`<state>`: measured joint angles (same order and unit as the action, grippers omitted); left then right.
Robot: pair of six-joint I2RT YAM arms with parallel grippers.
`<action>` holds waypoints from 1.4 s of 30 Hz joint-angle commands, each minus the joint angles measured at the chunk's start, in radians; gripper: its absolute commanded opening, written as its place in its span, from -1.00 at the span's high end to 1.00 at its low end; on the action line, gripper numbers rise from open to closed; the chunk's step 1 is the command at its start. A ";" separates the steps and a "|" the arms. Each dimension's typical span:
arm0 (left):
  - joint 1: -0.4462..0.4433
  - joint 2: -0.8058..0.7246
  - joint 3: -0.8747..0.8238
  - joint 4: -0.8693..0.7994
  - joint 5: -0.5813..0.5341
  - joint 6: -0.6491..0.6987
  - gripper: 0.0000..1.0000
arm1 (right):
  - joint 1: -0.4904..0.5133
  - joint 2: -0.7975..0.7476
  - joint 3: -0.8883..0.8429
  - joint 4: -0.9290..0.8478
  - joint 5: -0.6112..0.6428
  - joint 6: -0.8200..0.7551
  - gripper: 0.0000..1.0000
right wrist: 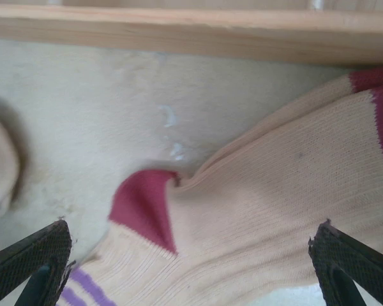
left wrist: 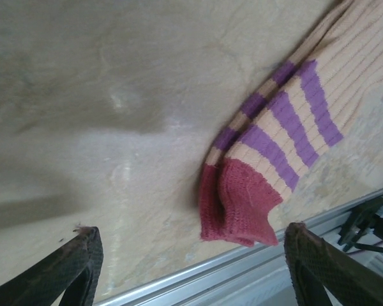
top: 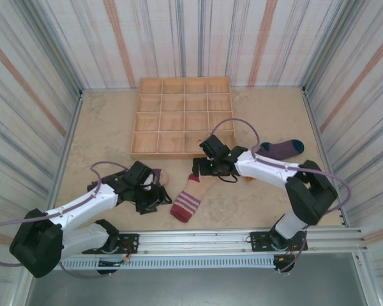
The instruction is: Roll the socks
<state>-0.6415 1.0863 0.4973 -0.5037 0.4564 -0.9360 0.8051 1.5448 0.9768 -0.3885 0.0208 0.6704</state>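
Cream sock [top: 186, 197] is being carried flat by the table [top: 102, 127], its long axis running from the striped cuff [left wrist: 239, 204], just beside the near rail [left wrist: 255, 261], up-right toward the tray [top: 182, 118]. Bare table is being left open on the left. The maroon heel [right wrist: 143, 204] is being shown at the right wrist. The left end effector [left wrist: 193, 231] and right end effector [right wrist: 191, 224] are being held released, gripping nothing.

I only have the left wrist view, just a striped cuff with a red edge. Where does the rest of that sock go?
Observer: The cream ribbed sock with striped cuff stretches away towards the shallow wooden compartment tray.
Operator: Where's the right tool?
Observer: The right tool is open, straddling that sock's maroon heel.
Operator: Any other socks?
Observer: A purple fabric sock with teal toe lies beside the right arm, right of the tray.
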 commanded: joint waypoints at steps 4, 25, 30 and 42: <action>-0.069 -0.030 -0.097 0.191 0.030 -0.212 -0.38 | 0.113 -0.218 -0.113 -0.061 0.186 -0.022 -0.98; -0.213 0.036 -0.174 0.424 -0.080 -0.467 0.08 | 0.647 -0.394 -0.388 0.137 0.470 -0.191 -0.44; -0.213 0.035 -0.174 0.435 -0.083 -0.487 0.50 | 0.753 -0.289 -0.372 0.224 0.516 -0.267 -0.36; -0.173 0.012 -0.175 0.427 -0.013 -0.489 0.85 | 0.815 0.057 -0.207 0.333 0.544 -0.427 -0.10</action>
<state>-0.8322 1.1172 0.3309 -0.0700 0.4137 -1.4193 1.6108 1.5593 0.7380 -0.0849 0.5316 0.3126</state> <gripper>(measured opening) 0.094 0.555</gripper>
